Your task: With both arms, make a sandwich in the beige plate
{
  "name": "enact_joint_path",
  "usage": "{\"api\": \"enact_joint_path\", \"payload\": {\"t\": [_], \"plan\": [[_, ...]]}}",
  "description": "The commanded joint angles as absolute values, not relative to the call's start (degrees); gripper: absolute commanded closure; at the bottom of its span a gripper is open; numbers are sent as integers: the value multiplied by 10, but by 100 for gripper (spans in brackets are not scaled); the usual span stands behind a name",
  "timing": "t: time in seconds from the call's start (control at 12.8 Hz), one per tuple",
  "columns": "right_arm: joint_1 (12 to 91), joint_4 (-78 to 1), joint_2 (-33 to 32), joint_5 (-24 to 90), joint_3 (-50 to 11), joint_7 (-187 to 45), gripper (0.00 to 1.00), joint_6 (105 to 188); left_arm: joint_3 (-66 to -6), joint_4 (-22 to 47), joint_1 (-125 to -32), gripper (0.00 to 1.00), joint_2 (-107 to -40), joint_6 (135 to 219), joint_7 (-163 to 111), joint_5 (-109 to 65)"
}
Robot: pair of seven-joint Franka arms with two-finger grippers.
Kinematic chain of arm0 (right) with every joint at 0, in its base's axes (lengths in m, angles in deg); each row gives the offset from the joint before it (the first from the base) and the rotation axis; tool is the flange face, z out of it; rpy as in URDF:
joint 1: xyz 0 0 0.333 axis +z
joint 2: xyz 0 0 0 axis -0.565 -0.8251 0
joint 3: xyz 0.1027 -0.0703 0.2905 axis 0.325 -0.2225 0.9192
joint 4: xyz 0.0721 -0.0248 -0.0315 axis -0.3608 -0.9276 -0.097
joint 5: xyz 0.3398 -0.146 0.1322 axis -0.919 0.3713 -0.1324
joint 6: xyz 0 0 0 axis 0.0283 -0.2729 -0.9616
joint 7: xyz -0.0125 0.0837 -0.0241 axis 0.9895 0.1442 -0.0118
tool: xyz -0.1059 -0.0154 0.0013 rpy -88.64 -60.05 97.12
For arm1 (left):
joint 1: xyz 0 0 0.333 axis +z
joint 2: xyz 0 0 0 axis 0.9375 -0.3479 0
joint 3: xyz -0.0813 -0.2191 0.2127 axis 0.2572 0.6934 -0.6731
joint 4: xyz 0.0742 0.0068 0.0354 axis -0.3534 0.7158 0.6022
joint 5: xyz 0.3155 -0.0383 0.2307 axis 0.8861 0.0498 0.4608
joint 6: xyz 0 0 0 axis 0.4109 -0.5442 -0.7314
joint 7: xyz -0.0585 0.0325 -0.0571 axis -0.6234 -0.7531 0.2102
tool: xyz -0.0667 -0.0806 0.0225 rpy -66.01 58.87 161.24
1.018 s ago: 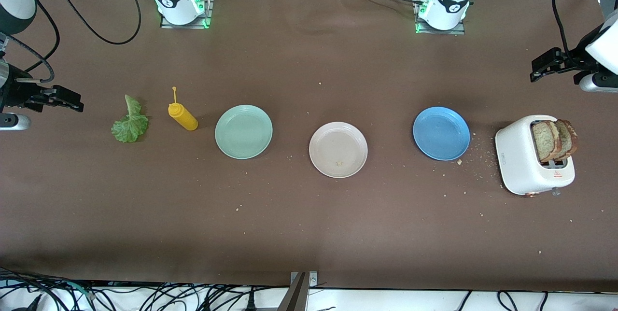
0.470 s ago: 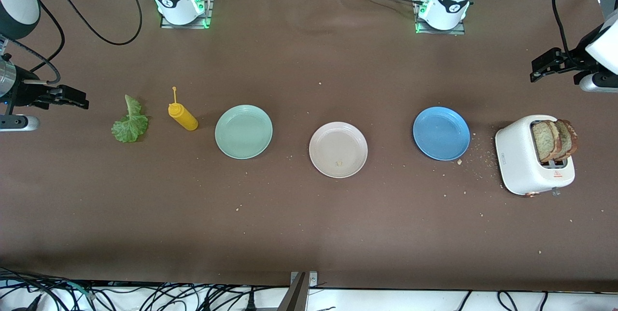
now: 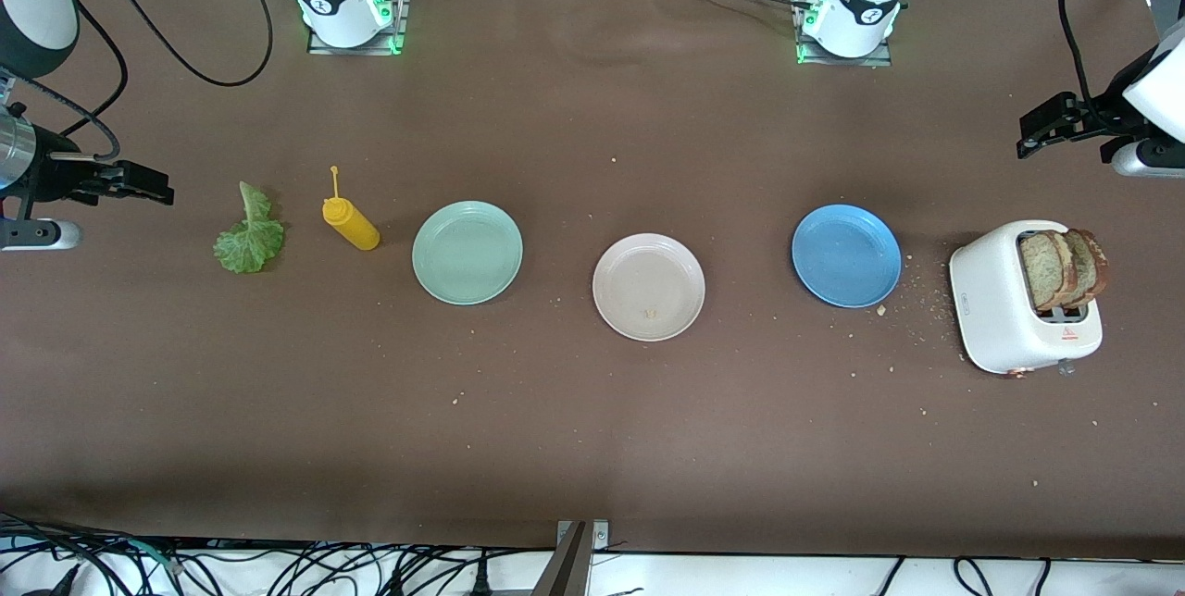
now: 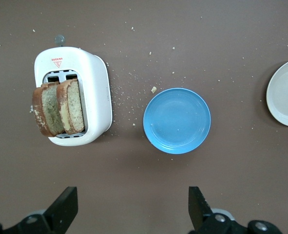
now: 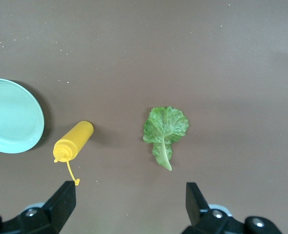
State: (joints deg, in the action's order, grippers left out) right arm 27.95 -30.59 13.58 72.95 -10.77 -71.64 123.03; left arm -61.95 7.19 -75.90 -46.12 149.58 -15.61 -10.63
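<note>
The beige plate point(image 3: 648, 286) lies mid-table with only a crumb in it; its edge also shows in the left wrist view point(image 4: 286, 92). Two brown bread slices point(image 3: 1066, 267) point(image 4: 58, 107) stand in a white toaster point(image 3: 1004, 318). A green lettuce leaf point(image 3: 248, 235) point(image 5: 164, 129) lies flat toward the right arm's end. My right gripper point(image 3: 159, 189) point(image 5: 129, 200) hovers open over bare table beside the lettuce. Over the table by the toaster, my left gripper point(image 3: 1026, 138) point(image 4: 132, 207) hangs open. Neither holds anything.
A yellow squeeze bottle point(image 3: 350, 221) lies on its side between the lettuce and a mint-green plate point(image 3: 467, 253). A blue plate point(image 3: 845, 255) sits between the beige plate and the toaster. Crumbs are scattered round the toaster.
My right gripper has drifted a little toward the lettuce. The left arm and everything on the table have stayed still.
</note>
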Motion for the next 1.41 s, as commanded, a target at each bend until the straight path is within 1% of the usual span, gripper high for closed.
{"api": "enact_joint_path", "payload": {"t": [0.0, 1.33], "plan": [[279, -307, 137, 746, -104, -724, 0, 1233, -617, 62, -753, 0, -467, 1498, -140, -113], [280, -323, 142, 755, -103, -724, 0, 1241, -617, 63, -753, 0, -467, 1499, -140, -113]]}}
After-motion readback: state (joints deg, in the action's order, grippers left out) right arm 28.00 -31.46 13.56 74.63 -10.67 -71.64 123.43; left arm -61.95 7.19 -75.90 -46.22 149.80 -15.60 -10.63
